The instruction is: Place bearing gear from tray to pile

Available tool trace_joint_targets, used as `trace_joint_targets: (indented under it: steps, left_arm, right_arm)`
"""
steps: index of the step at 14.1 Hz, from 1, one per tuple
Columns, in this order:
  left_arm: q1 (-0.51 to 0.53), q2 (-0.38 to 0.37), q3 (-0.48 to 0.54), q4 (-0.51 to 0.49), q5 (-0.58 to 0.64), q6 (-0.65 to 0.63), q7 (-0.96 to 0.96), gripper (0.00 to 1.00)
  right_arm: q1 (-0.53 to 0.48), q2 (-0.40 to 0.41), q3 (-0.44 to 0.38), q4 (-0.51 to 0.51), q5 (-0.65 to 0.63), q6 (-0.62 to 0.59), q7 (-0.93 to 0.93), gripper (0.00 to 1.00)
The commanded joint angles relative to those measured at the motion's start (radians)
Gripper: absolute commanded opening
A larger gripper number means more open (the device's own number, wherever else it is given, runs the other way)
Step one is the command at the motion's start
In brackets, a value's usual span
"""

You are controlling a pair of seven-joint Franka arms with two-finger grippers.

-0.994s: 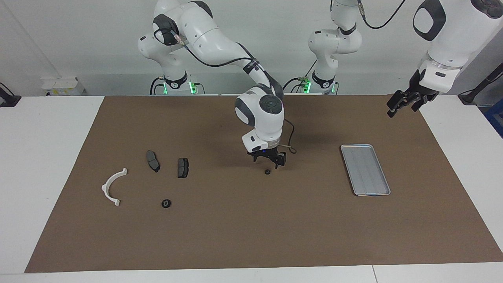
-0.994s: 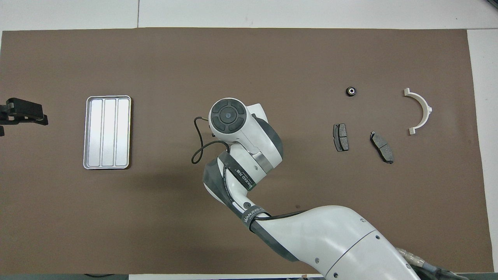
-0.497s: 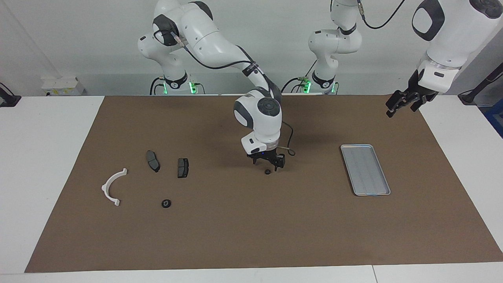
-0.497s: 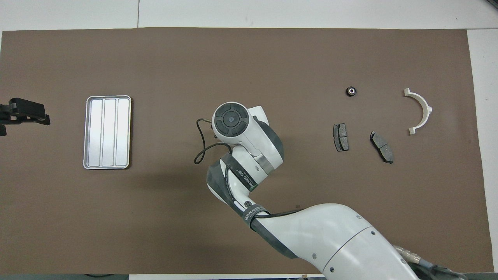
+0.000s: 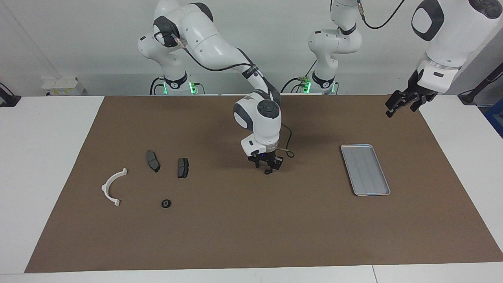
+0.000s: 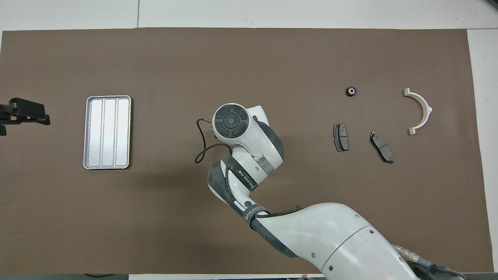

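Note:
A small black bearing gear (image 5: 267,172) lies on the brown mat in the middle of the table, between the tray and the pile. My right gripper (image 5: 268,168) is down on it and closing on it. In the overhead view the right wrist (image 6: 231,120) hides the gear. The silver tray (image 5: 365,169) lies toward the left arm's end with nothing in it, and it also shows in the overhead view (image 6: 107,132). The pile lies toward the right arm's end: a white bracket (image 5: 105,188), two dark brake pads (image 5: 153,160) (image 5: 182,167) and a second black bearing gear (image 5: 166,203). My left gripper (image 5: 395,106) waits raised.
The brown mat (image 5: 251,236) covers most of the white table. The left gripper (image 6: 27,114) hangs over the mat's edge beside the tray. A black cable loop (image 5: 289,151) hangs from the right wrist. In the overhead view the pile shows as bracket (image 6: 428,109), pads (image 6: 340,137) (image 6: 381,146) and gear (image 6: 351,91).
My right gripper has come down onto the bearing gear on the mat and its fingers are drawing together around it. The left arm has barely moved.

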Motion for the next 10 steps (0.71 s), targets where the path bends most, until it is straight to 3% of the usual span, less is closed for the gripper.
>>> trace_joint_targets:
  steps: [1,6,8,10]
  left_arm:
    - [0.004,-0.02,-0.005,-0.021,0.001,0.011,0.01,1.0]
    - [0.004,-0.02,-0.005,-0.023,0.001,0.011,0.01,1.0]
    - [0.005,-0.02,-0.005,-0.021,0.001,0.011,0.01,1.0]
    - [0.005,-0.02,-0.005,-0.021,0.001,0.011,0.01,1.0]
  right_arm:
    - [-0.011,0.024,0.005,-0.01,-0.016,0.034,0.014,0.0]
    - [-0.019,0.023,-0.002,0.008,-0.041,0.004,0.005,0.0]
    - [-0.069,-0.003,0.001,0.075,-0.084,-0.129,-0.065,0.0]
    - [-0.161,-0.067,0.008,0.131,-0.069,-0.275,-0.305,0.0]
